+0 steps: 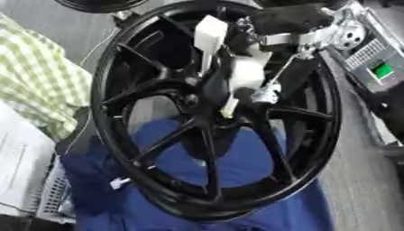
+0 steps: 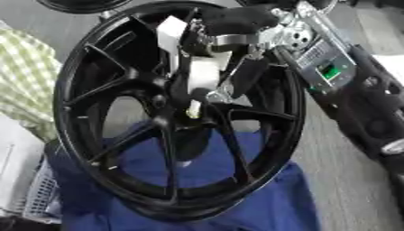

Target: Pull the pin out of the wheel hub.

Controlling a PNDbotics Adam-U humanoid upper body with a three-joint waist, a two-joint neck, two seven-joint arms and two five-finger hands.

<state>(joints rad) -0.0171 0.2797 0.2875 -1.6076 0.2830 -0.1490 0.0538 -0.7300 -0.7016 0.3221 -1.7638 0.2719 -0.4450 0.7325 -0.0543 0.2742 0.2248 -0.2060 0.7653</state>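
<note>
On the grey floor over blue cloth (image 1: 236,167), my right hand (image 1: 288,20) reaches into the wheel hub (image 1: 201,103), the pale pin (image 1: 229,107) just below it (whether its fingers are closed I cannot tell).

Hand at hub: the right hand (image 1: 241,67) reaches from the upper right over the wheel hub (image 1: 207,101), fingers down at the centre.
Beside the hand: black spokes (image 1: 162,144) fan out on every side; open gaps lie between them.
Below the hand: blue cloth (image 1: 236,167) shows through the lower gaps.
Round the hand: the black rim (image 1: 107,131) encloses it.
Left of the hand, past the rim: checked cloth (image 1: 39,76).
</note>
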